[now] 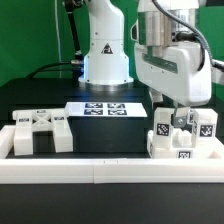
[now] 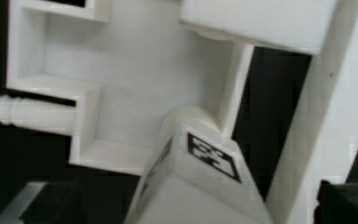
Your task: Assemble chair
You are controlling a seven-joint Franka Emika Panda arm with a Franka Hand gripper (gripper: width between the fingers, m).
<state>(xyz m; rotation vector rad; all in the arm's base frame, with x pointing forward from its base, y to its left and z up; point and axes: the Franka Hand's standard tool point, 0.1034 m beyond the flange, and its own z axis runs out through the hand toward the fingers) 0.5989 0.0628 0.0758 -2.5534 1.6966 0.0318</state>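
Note:
My gripper [image 1: 180,116] is low at the exterior view's right, over a cluster of white tagged chair parts [image 1: 186,138] standing at the border rail. It is shut on one of them, a narrow white post with a marker tag [image 2: 208,156] that runs tilted between the fingers; the gripper [image 2: 197,206] shows only as dark fingers at the frame's corners. Beyond the post the wrist view shows a large flat white chair part with cut-outs [image 2: 105,100] and a round peg [image 2: 19,108]. Another blocky chair part [image 1: 40,131] lies at the exterior view's left.
The long white border rail [image 1: 110,171] runs along the front and turns back at the left. The marker board [image 1: 105,107] lies in the middle of the black table. The arm's white base [image 1: 105,50] stands behind it.

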